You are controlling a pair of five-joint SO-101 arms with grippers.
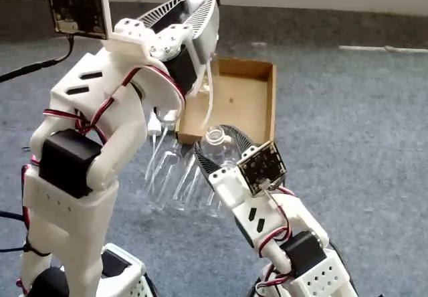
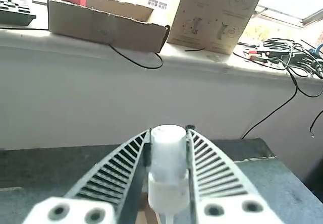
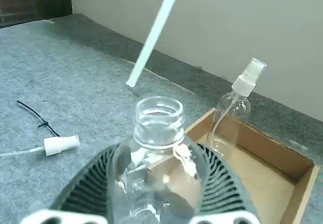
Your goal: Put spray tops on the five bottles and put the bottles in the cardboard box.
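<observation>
Gripping a white plastic spray top (image 2: 168,163) between its ribbed fingers, the left end effector (image 2: 168,130) is closed firmly on the cap's sides and held high above the grey carpet-covered desk (image 1: 348,143). The top's thin white dip tube (image 3: 151,37) hangs down from this end effector at a slant. Its lower end is just above and a little to one side of the open neck below, not inside it.

The right end effector (image 3: 159,153) is clamped around the shoulders of a clear plastic bottle (image 3: 158,128), which is held upright with its uncapped mouth under the tube. Just beyond this end effector lies the shallow brown cardboard box (image 3: 298,183). A second clear bottle (image 3: 234,110) stands in the box, close against one wall, with a white spray top fitted on it.

Off to one side of the right end effector, a loose white spray top (image 3: 60,144) lies flat on the desk with its tube attached. A short black cable tie (image 3: 38,119) lies near it.

In the high view a cluster of clear bottles (image 1: 170,173) sits on the desk between the two arms, below the left end effector and beside the right one, just short of the box's near edge. I cannot tell whether they stand or lie.
</observation>
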